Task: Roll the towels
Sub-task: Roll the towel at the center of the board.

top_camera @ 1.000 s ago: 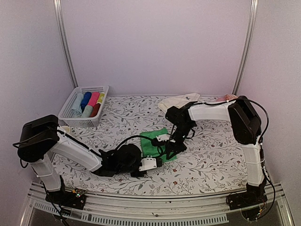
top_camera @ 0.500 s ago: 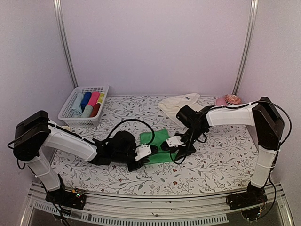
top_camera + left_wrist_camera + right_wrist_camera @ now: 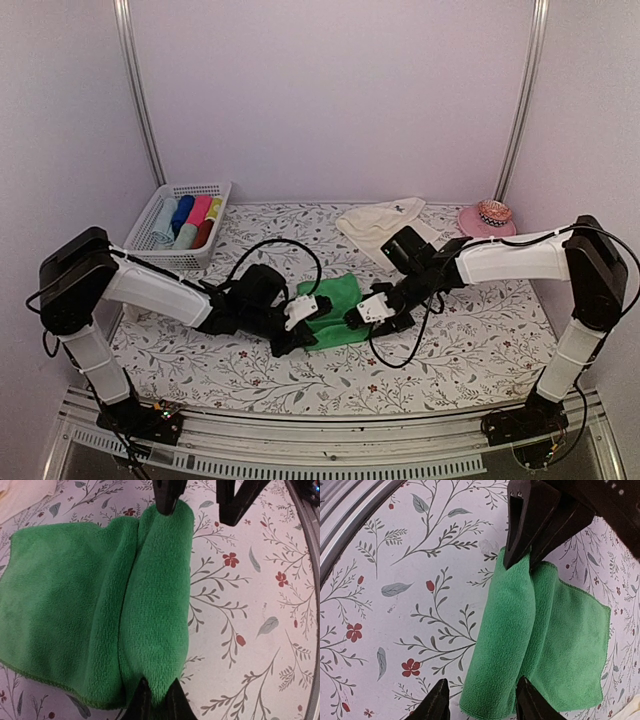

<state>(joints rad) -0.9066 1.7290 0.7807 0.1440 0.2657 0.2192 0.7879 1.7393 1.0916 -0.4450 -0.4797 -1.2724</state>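
The green towel [image 3: 70, 595] lies on the table [image 3: 450, 340], one edge turned into a roll [image 3: 160, 605]. The roll's long axis runs straight from the left end effector [image 3: 154, 692], clenched on one end, to the right end effector [image 3: 482, 680], released and straddling the other. The flat part lies to the left end effector's left, so the next turn likely goes that way.

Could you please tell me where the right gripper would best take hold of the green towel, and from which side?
Probably the free end of the rolled fold of the green towel, opposite the end the left gripper pinches. Come in endwise along the roll, where the open right gripper straddles it: the fold is thick there, the flat part thin on the table.
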